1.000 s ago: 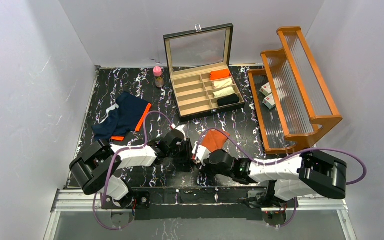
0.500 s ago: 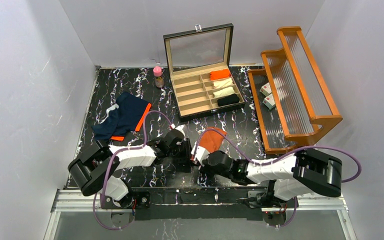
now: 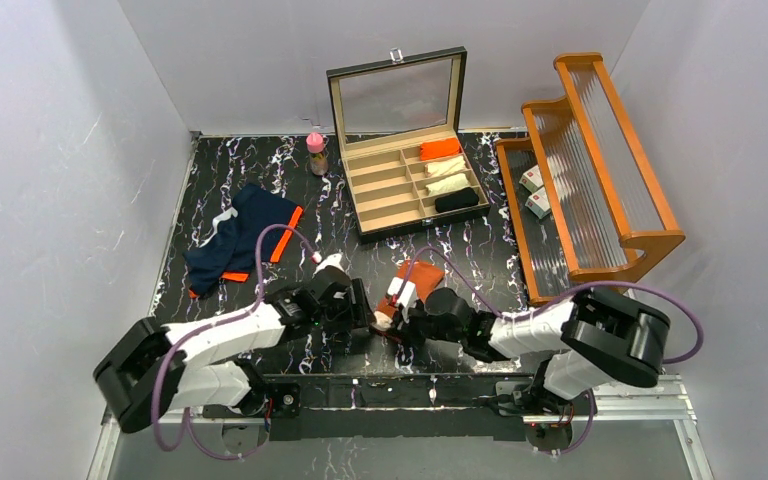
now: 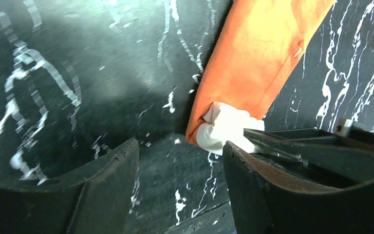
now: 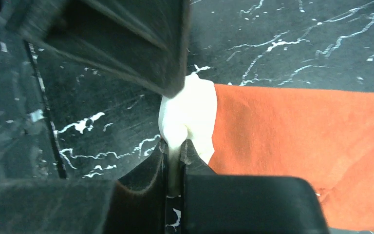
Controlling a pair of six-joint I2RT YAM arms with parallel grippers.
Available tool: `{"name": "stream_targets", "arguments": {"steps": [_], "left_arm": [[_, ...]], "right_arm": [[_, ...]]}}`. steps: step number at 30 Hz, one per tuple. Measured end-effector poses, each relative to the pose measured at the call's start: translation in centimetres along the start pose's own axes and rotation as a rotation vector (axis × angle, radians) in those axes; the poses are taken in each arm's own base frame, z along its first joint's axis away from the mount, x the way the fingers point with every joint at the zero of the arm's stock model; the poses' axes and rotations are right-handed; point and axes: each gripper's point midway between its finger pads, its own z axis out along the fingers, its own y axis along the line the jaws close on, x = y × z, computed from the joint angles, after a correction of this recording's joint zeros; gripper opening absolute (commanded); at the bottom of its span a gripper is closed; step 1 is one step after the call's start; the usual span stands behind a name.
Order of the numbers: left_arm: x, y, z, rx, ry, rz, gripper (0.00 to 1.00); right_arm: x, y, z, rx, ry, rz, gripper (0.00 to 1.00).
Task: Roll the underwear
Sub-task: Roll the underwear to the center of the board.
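The rust-orange underwear point(image 3: 422, 282) is lying on the black marbled table point(image 3: 260, 170), near its front edge and about midway between the two arms. Its white waistband point(image 5: 190, 109) is being pinched at a bunched corner by the right gripper point(image 5: 175, 146), whose jaws are being pressed shut on the cloth. The rest of the garment is being left flat on the table, stretching away from the fingers toward the far side. The left gripper point(image 4: 179, 148) is being held low over the table just beside that same corner, with its jaws standing apart and nothing being held between them. The bunched waistband is lying just off one of its fingers, and whether it is being touched cannot be told. The navy underwear point(image 3: 240, 235), with orange trim, is lying crumpled on the left part of the table, well apart from both grippers. Farther back, an open compartment box point(image 3: 405, 185) with rolled cloths point(image 3: 445, 170) in its right-hand cells is being flanked by a small bottle point(image 3: 315, 152) on its left and a wooden rack point(image 3: 590, 170) on its right.
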Motion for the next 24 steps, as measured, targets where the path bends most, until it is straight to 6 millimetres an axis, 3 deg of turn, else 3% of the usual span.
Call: {"name": "stream_targets", "arguments": {"steps": [6, 9, 16, 24], "left_arm": [[-1.0, 1.0, -3.7, 0.055, -0.124, -0.049, 0.65], [-1.2, 0.9, -4.6, 0.099, -0.161, -0.056, 0.66], [-0.5, 0.4, -3.9, 0.148, -0.135, -0.008, 0.67], [0.8, -0.7, -1.6, 0.190, -0.045, 0.079, 0.67]], "right_arm": [[-0.4, 1.2, 0.9, -0.140, -0.068, 0.200, 0.01], [-0.6, 1.5, 0.9, -0.192, -0.093, 0.334, 0.01], [-0.4, 0.9, 0.5, -0.219, -0.095, 0.644, 0.01], [0.4, -0.2, 0.1, -0.197, -0.076, 0.954, 0.05]]}}
